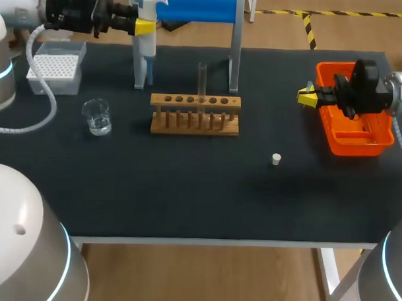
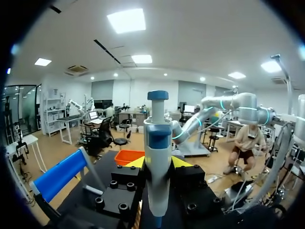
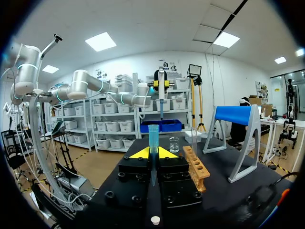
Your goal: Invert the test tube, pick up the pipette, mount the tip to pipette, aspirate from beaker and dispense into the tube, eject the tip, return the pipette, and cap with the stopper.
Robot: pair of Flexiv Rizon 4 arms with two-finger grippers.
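My left gripper [image 1: 145,27] is raised over the table's back left, shut on the white and blue pipette [image 1: 147,30], which hangs upright beside the blue stand [image 1: 196,6]. In the left wrist view the pipette [image 2: 157,162] stands between the yellow fingertips [image 2: 135,162]. My right gripper [image 1: 307,96] hovers at the right, by the orange bin [image 1: 360,139]. It is shut on a blue pipette tip [image 3: 153,138], held upright. A clear test tube [image 1: 202,81] stands in the wooden rack [image 1: 195,114]. The beaker [image 1: 96,116] sits at the left, and the white stopper [image 1: 276,159] lies on the mat.
A white tip box [image 1: 55,67] sits at the back left corner. The stand's legs [image 1: 235,56] rise just behind the rack. From the right wrist, the rack [image 3: 198,167], the beaker [image 3: 174,144] and the raised pipette [image 3: 161,93] lie ahead, and the stopper [image 3: 155,220] lies below.
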